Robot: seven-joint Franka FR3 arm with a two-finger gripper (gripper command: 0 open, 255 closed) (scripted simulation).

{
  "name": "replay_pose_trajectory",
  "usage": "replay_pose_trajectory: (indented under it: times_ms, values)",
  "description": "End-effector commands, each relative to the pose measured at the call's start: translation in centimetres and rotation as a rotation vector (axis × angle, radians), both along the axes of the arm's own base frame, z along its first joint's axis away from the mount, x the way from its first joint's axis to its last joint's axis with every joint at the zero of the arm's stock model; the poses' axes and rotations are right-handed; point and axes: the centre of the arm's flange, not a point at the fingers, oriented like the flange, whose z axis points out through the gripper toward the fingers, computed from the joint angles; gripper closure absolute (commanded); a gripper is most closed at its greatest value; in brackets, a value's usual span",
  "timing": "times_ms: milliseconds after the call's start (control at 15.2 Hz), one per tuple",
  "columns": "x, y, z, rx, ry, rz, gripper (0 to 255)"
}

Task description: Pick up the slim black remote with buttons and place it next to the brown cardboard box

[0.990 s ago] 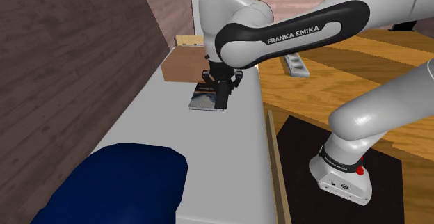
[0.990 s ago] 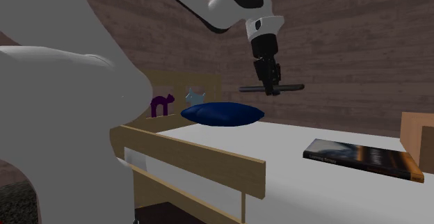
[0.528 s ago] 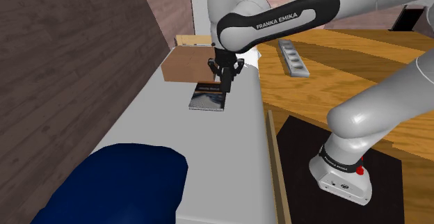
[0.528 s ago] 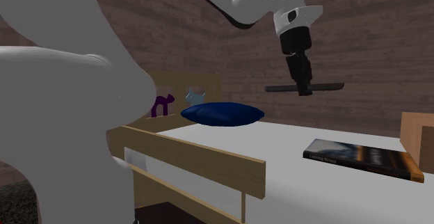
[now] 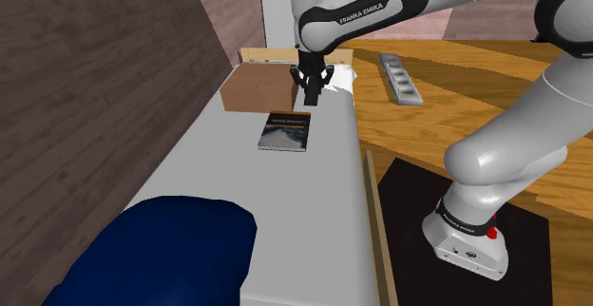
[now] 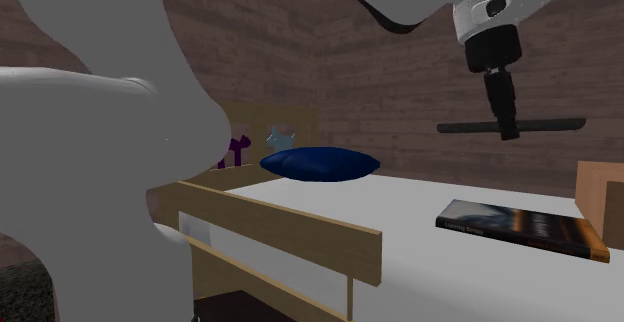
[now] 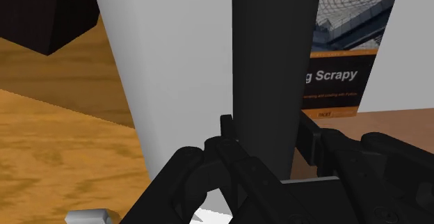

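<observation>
The slim black remote [image 6: 545,126] hangs level in the air, high above the white bed, with my gripper [image 6: 508,127] shut on its middle. In the shoulder view the gripper [image 5: 311,87] and remote [image 5: 312,97] are over the bed's far end, just beside the brown cardboard box [image 5: 257,88]. In the wrist view the remote [image 7: 275,56] runs as a dark slab between my fingers [image 7: 227,128]. The bed sheet, a book [image 7: 339,62] and a strip of the brown box [image 7: 396,120] lie below it.
A book [image 5: 285,131] lies on the bed [image 5: 238,181] short of the box. A dark blue pillow [image 5: 152,257] covers the near end. A wooden rail [image 6: 290,232] edges the bed. A grey tray [image 5: 400,78] sits on the wooden floor beyond.
The arm has carried the remote away from the pillow end, past the book, toward the cardboard box. The remote stays clasped and level.
</observation>
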Motion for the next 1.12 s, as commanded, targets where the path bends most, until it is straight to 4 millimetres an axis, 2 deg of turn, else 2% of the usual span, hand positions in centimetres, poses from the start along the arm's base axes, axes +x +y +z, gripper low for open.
replay_pose_trajectory:
  times_ms: [0,1056]
  values:
    - [0.9,-2.6,0.0,-0.001,0.000,0.001,255]
    - [10.7,-21.2,0.0,-0.001,0.000,0.001,255]
